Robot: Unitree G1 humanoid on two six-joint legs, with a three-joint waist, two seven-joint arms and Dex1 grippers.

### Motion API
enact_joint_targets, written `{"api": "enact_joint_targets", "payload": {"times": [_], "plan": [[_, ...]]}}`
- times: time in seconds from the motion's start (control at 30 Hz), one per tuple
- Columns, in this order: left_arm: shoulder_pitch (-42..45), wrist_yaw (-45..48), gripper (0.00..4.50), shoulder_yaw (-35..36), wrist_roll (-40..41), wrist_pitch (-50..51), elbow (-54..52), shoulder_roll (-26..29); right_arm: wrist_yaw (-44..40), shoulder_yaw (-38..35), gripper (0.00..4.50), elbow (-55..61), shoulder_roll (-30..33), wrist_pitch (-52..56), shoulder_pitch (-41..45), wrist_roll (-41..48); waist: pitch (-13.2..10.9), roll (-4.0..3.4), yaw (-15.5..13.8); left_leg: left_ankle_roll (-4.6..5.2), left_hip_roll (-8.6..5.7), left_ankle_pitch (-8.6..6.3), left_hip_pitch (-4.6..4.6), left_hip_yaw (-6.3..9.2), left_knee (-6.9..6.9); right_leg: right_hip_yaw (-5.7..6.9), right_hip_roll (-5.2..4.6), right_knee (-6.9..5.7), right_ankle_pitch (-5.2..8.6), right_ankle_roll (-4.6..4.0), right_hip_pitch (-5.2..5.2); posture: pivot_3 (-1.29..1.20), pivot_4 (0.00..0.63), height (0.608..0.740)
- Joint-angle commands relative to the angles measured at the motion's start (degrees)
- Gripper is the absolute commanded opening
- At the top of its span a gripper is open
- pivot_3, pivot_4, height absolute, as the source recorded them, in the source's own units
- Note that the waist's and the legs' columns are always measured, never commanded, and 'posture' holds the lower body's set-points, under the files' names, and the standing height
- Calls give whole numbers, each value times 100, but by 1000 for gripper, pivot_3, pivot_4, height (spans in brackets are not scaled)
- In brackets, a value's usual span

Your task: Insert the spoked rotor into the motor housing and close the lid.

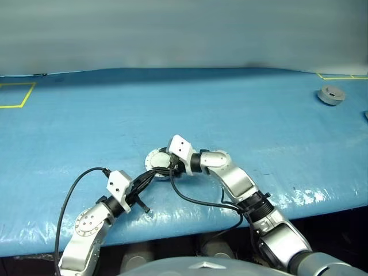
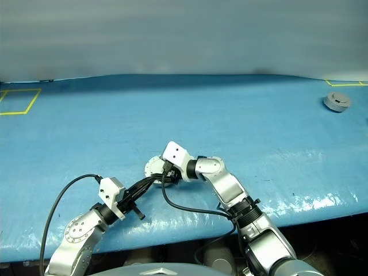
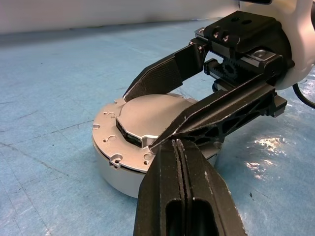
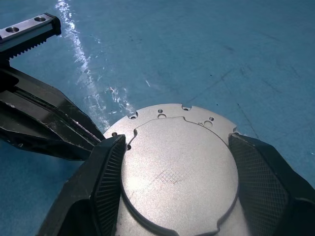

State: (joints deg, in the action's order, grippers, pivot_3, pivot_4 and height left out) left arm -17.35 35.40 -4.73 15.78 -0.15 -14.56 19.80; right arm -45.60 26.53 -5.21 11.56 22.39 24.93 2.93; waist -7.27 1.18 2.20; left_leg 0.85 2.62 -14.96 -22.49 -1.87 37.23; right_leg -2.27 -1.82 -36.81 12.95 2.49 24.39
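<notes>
Blue sheeting (image 1: 241,115) covers the whole work surface, wrinkled and glossy near its front edge, with yellow tape outlines (image 1: 17,95) at the far corners and a pale wall behind. Near the front edge sits the motor housing (image 3: 115,169), a round silver-grey body with its lid (image 4: 179,172) lying flat on top, plain face up (raised centre and small screw holes along the rim visible). The right gripper (image 4: 177,189) reaches over it from the right and angles downward; its two ribbed black fingers (image 4: 106,189) stand wide apart on opposite sides of the lid's raised centre, close against its edge, though whether they actually press on it cannot be told. The left gripper (image 3: 179,147) comes in low from the near left with its fingers pressed together, holding nothing; their tips lie just beside the housing's near rim and directly under one finger of the right gripper. Seen past the right gripper, the closed left fingers show as a dark wedge ending at the lid's edge. Black cables loop from both wrists across the sheeting. Well away from both grippers, at the far right of the surface, rests a separate grey puck (image 1: 331,95).
</notes>
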Motion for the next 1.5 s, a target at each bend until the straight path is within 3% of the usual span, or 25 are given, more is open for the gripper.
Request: {"api": "enact_joint_targets", "payload": {"times": [0.03,0.27,0.53,1.03,1.33,1.5], "plan": [[6,1,0,16,32,-59,-186,-12,-142,229,3019,-278,-23,-67,-389,-4,0,0,-4,0,0,0,-1,0,-1,-1,0,0,0,-2,0,0,150,740],[18,35,0,11,32,-73,-149,-6,-49,0,3019,-357,-208,-540,-392,15,-3,-1,-3,-1,2,0,-10,-7,-3,-12,9,-1,-1,-2,-8,0,150,740],[56,56,0,8,21,-101,-96,-18,-215,31,3019,-559,-176,-446,-137,-96,-6,-6,1,-1,6,0,-10,-10,-1,-19,18,-4,-6,-8,-7,0,150,740],[58,36,0,28,-14,-108,-71,-19,198,110,3019,-823,-247,-23,37,-509,-9,-11,10,-4,35,3,19,-12,10,-24,49,-15,-11,-16,-3,0,150,740],[-127,-85,0,520,-30,-216,65,170,197,96,3019,-611,-241,324,-33,-380,-8,-11,6,-4,36,3,40,-27,1,-32,45,-12,-11,-16,-8,0,150,740],[-249,50,0,1024,409,-126,190,231,292,133,3019,-640,-287,501,69,-436,-9,-11,8,-4,39,3,43,-31,0,-32,43,-12,-10,-17,-7,0,150,740]]}}
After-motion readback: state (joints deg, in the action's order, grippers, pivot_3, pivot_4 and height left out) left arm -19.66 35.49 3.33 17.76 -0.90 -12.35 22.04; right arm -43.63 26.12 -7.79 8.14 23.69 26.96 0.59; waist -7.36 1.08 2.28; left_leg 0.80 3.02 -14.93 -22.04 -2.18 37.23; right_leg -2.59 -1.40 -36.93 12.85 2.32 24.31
